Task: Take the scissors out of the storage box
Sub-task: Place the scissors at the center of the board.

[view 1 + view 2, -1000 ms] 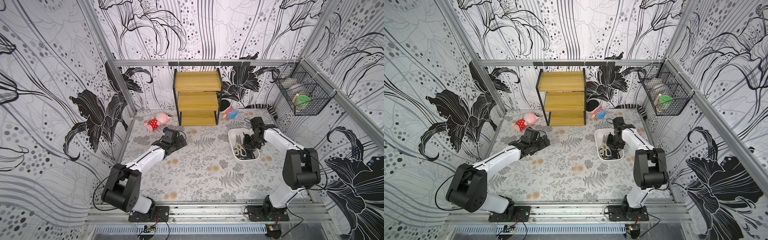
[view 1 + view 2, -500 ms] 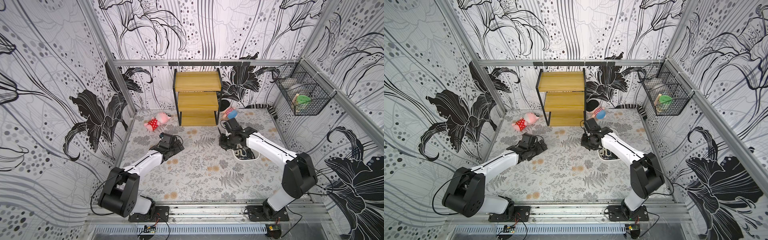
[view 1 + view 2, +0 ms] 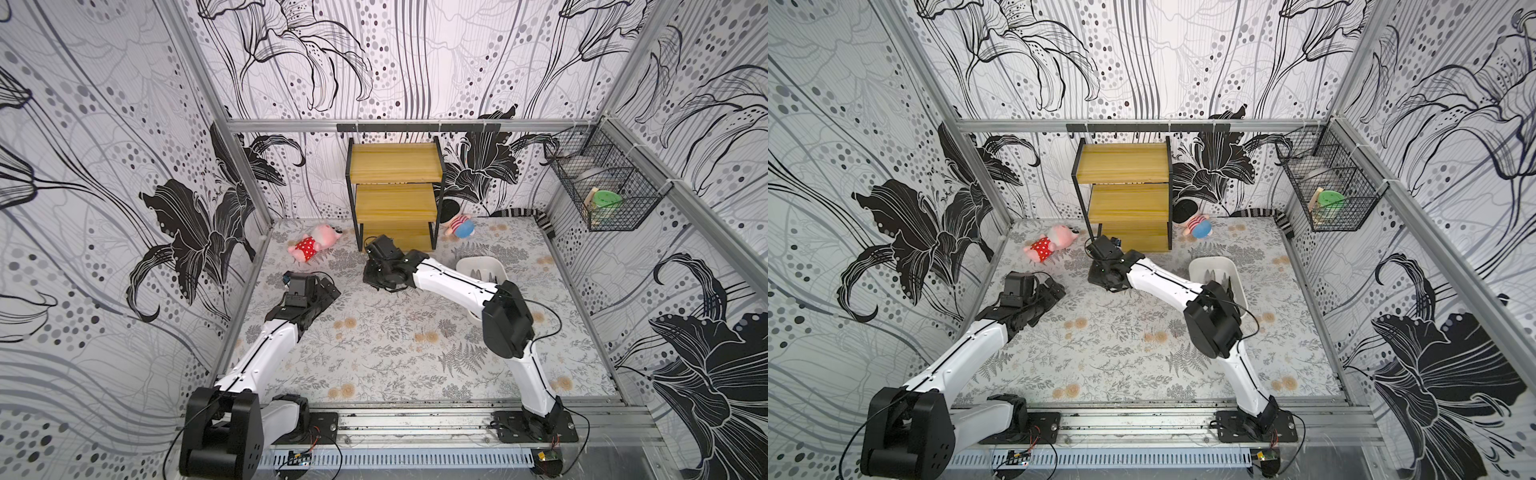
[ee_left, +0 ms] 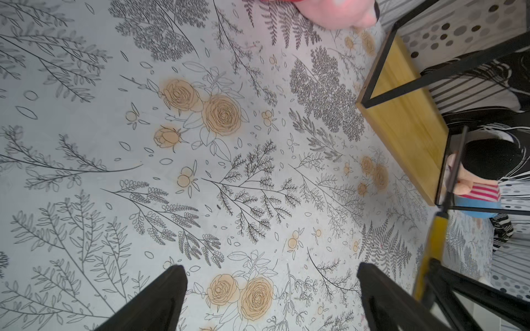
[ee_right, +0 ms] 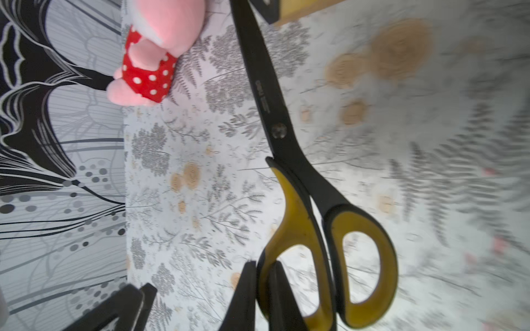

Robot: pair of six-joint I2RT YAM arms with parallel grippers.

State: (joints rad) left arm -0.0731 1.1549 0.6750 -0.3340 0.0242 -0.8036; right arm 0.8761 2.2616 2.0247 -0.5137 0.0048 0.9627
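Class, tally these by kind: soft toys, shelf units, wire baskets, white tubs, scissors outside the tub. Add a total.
Soft toys: 2
Shelf units: 1
Wire baskets: 1
White tubs: 1
Scissors outside the tub: 1
Total: 6

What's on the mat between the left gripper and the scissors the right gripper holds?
Nothing: only bare mat lies between the left gripper and the yellow-black scissors, per the left wrist view.

At twelve, farthest back: shelf rack (image 3: 395,199). At eleven, left of it: plush pig (image 3: 313,246). At one, just right: second plush toy (image 3: 459,224). At two: storage box (image 3: 476,264), wire basket (image 3: 611,195) hung higher beyond. Just before the rack: scissors (image 5: 279,131).
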